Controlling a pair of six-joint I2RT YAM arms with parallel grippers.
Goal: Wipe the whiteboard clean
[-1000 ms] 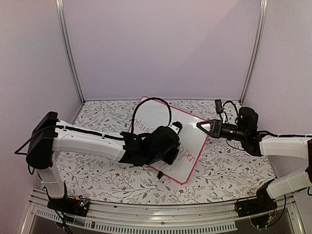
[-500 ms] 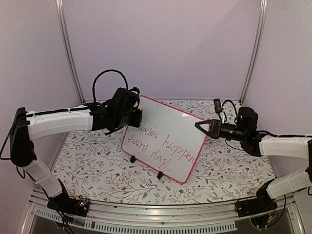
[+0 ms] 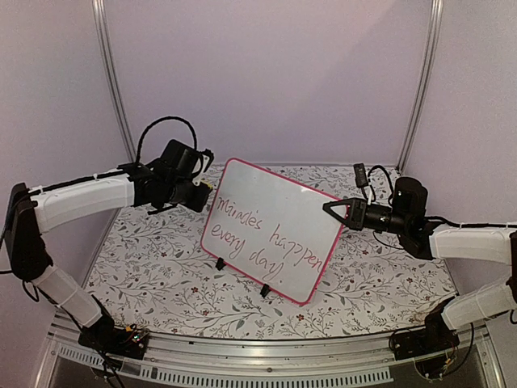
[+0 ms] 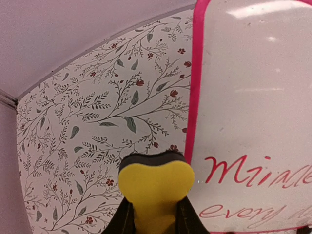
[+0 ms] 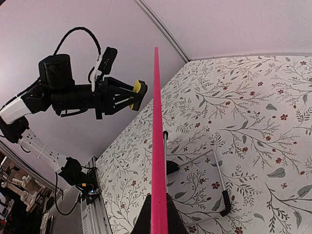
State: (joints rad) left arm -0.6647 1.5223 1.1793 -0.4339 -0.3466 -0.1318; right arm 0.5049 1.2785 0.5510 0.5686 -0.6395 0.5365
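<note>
While my right pincer [image 3: 331, 208] clamps the right edge of the board [image 3: 279, 202], my left pincer [image 3: 207, 187], gripping the eraser [image 4: 155, 185], should press flat and sweep across the writing [image 3: 266, 236].

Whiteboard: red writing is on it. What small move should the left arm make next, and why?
Probably bring the left gripper rightward so its yellow eraser presses on the whiteboard at the first red word. The eraser hangs just off the board's left edge, and the right gripper clamps the opposite edge.
</note>
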